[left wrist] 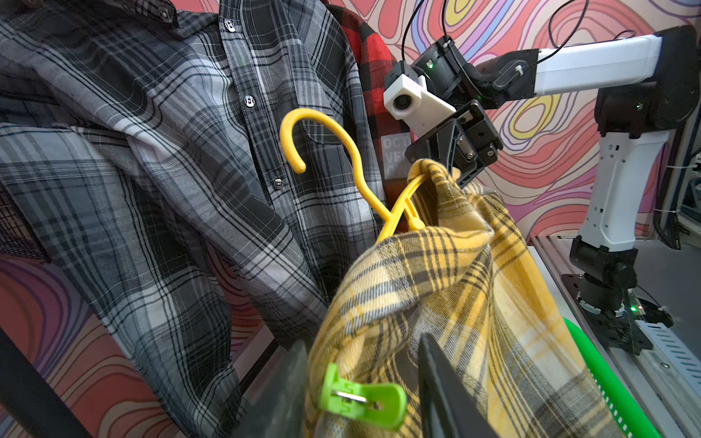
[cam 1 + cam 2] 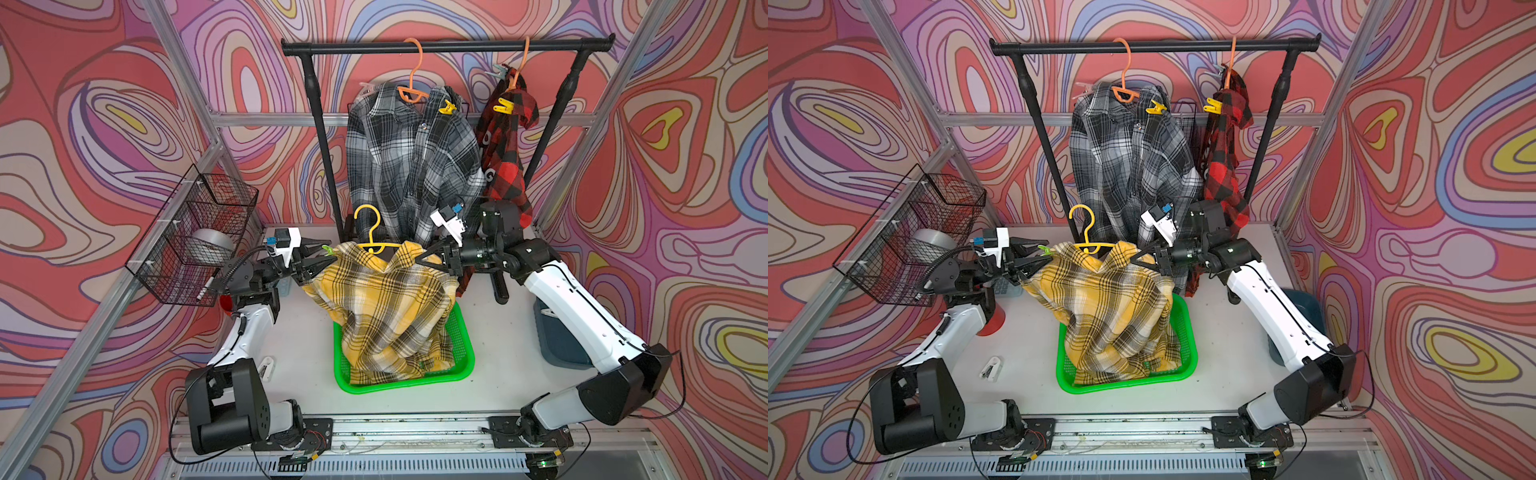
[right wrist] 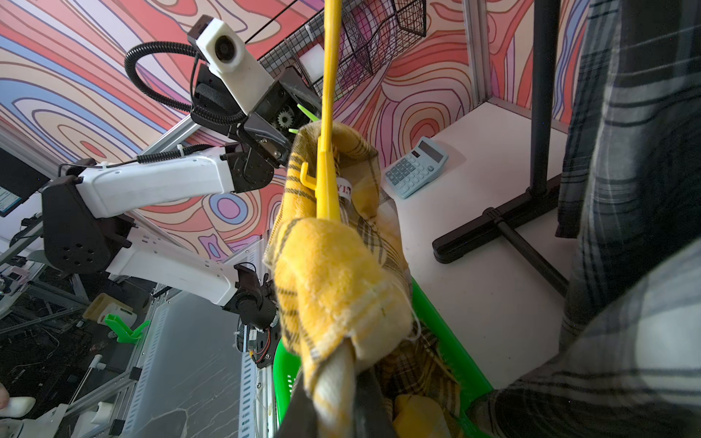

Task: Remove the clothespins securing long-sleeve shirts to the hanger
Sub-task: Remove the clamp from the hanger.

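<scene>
My left claw (image 2: 329,252) stands partly open, one jaw on each side of the green clothespin (image 1: 362,398). I cannot see that they squeeze it yet. The clothespin bites the yellow shirt (image 2: 382,299) at the near end of the hanger (image 3: 328,76), with its handles towards my palm. It is light, hard, slick plastic on a spring, so I judge I must press the handles squarely or it will skid sideways. The cloth is soft and gives no support. Straight ahead of me, my right claw (image 2: 420,259) is clamped on the shirt's far shoulder.
</scene>
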{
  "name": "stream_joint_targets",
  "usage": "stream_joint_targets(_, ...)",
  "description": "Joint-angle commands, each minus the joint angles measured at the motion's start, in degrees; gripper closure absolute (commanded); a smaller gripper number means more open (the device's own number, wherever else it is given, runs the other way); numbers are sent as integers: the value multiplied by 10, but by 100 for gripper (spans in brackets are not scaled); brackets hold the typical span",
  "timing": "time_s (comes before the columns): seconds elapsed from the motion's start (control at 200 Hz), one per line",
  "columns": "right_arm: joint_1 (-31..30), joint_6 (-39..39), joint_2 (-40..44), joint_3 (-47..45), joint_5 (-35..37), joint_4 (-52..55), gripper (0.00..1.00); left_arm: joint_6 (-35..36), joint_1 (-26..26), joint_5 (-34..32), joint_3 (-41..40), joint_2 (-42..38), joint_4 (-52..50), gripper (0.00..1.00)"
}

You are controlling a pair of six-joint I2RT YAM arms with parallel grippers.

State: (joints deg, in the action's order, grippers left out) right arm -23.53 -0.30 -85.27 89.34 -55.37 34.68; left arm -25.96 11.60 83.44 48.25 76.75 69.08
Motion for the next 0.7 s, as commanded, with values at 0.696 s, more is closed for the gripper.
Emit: stream_joint_targets(0.696,3,3,3,15,0,-17,100,-20,2,28,39,-15,47,100)
